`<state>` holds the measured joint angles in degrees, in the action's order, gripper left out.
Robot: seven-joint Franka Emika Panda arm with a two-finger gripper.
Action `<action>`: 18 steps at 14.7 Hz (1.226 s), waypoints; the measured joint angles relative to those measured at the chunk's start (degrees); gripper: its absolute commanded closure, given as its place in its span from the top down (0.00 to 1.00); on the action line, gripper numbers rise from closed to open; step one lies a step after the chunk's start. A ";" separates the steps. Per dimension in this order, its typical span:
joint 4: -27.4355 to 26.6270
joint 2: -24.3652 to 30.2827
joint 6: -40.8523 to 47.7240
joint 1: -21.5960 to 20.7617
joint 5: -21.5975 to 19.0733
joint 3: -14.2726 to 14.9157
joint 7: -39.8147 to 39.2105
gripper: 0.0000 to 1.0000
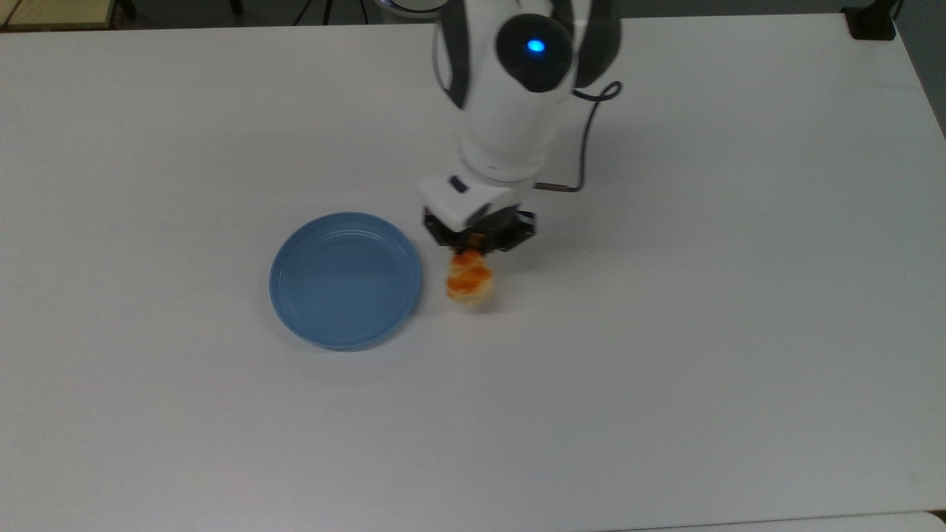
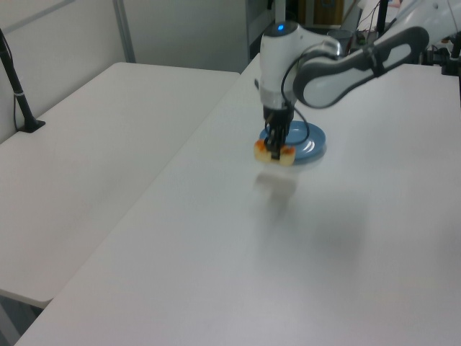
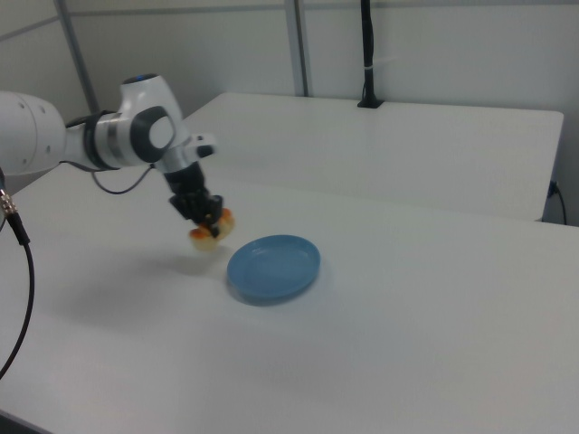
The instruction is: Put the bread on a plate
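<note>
My gripper point(image 1: 477, 242) point(image 2: 274, 149) point(image 3: 209, 220) is shut on the bread point(image 1: 470, 284) point(image 2: 288, 156) point(image 3: 202, 236), a pale-yellow bar with an orange-brown top. The bread hangs in the air above the white table, its shadow on the surface below. In the top view it sits just right of the light-blue plate point(image 1: 346, 279) point(image 2: 311, 146) point(image 3: 273, 266), close to the rim and outside it. The plate holds nothing.
The white table point(image 1: 665, 332) is bare all around the plate. A second white table point(image 2: 94, 137) point(image 3: 407, 149) stands alongside, with a black post point(image 2: 16, 86) point(image 3: 367, 54) on it. A dark cable point(image 1: 584, 148) loops off the wrist.
</note>
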<state>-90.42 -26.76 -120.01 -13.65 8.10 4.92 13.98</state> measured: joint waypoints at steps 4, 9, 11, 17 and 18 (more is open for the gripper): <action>-0.20 0.51 0.15 2.21 -0.02 8.94 -11.32 0.41; -0.72 -1.51 -0.12 3.84 -0.02 10.02 -13.15 1.00; -0.70 -1.88 -0.34 3.74 -0.04 10.01 -12.23 1.00; 0.73 2.42 5.42 2.93 -0.10 9.44 -6.80 1.00; 1.03 5.24 9.08 3.14 -0.24 8.58 -6.80 1.00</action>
<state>-89.39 -21.52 -110.93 -10.51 7.85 13.50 7.17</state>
